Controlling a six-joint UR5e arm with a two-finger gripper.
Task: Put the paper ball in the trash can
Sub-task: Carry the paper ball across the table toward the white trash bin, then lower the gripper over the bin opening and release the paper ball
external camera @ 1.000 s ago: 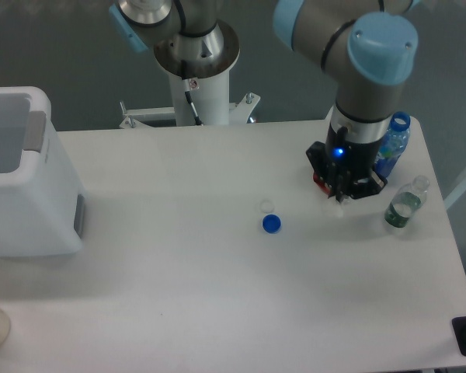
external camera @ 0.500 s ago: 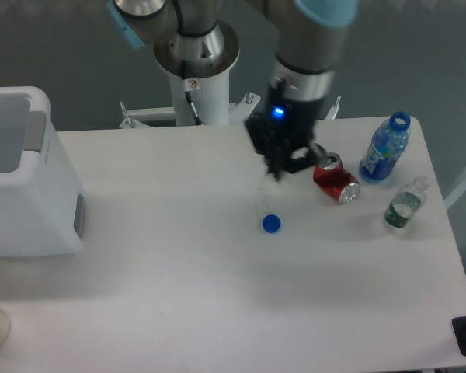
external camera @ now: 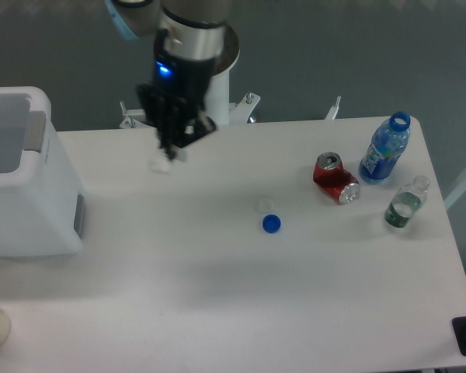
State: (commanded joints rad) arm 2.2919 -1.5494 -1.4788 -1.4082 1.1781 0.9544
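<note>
Since the earlier frames the tool (external camera: pixel 168 151) has travelled from the far right of the desk, past the middle, to the rear left, and the red can it had hidden now shows. Its fingers are pinched nearly together on the paper ball (external camera: pixel 161 164), which hangs as a small white lump just below the tips, above the desk surface. The trash can (external camera: pixel 27 183) lies to the tool's left and a little nearer the camera, well apart, its grey hollow top open upward.

My worry is the grip: the ball is tiny and crumpled, so it could slip out during the remaining sideways travel and land on the desk short of the bin. Letting go too early, over the near wall or rim, could bounce it off outside.

Off to the tool's right and nearer the camera lie a clear cap (external camera: pixel 266 205) and a blue cap (external camera: pixel 272 224); further right are the red can (external camera: pixel 335 179), a blue bottle (external camera: pixel 385 151) and a clear bottle (external camera: pixel 403 204). The white desk (external camera: pixel 217 303) meets a dark grey floor behind, beside the arm's white pedestal (external camera: pixel 206 97).
</note>
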